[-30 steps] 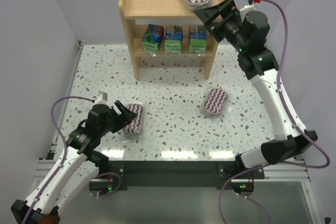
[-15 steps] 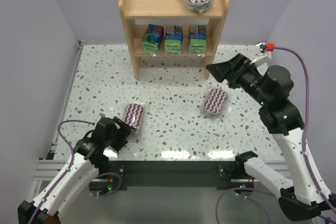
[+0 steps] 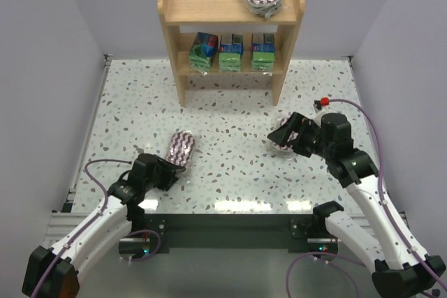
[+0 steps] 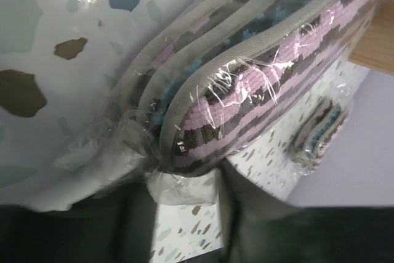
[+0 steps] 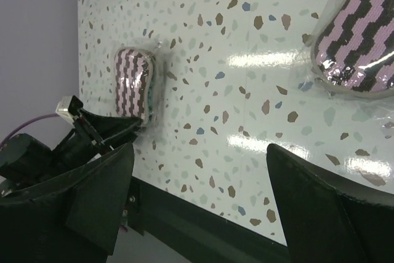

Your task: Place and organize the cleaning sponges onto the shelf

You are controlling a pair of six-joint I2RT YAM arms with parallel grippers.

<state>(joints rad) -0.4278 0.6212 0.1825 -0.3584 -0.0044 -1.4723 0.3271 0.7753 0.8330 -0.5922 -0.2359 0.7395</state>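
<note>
Between L gripper jaws: sponge end, clamp unclear.
R gripper spread wide so I straddle 2nd sponge ahead.

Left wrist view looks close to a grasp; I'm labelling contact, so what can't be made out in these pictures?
- Left wrist: whether the left gripper pinches the near sponge; it is a dark blur at the bottom edge.
- Top external: that sponge's near end, covered by the left gripper.
- Top external: part of the second sponge, under the right gripper; right wrist crops it.
- Top external: print on the green packs, too small.
</note>
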